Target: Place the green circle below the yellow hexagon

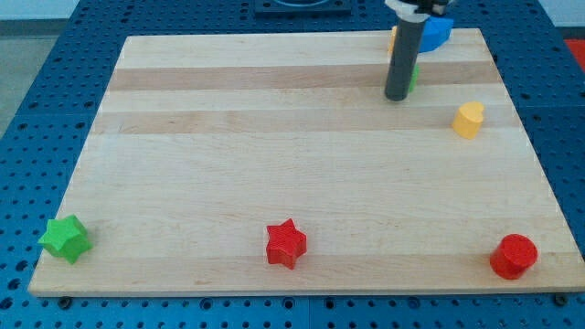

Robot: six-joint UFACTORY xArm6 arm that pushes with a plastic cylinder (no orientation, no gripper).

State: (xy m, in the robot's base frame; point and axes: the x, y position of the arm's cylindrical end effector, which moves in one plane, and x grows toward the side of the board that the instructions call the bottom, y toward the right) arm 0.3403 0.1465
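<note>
My tip (396, 96) rests on the wooden board (274, 155) near the view's top right. A thin strip of a green block (414, 78), likely the green circle, shows just right of the rod; the rod hides most of it and the tip is touching or almost touching it. A small yellow-orange edge (392, 38), perhaps the yellow hexagon, shows left of the rod at the board's top edge, above the green block. Its shape cannot be made out.
A blue block (438, 32) lies at the top edge, right of the rod. A yellow heart (469, 120) sits to the tip's lower right. Along the bottom are a green star (65, 238), a red star (285, 243) and a red cylinder (513, 256).
</note>
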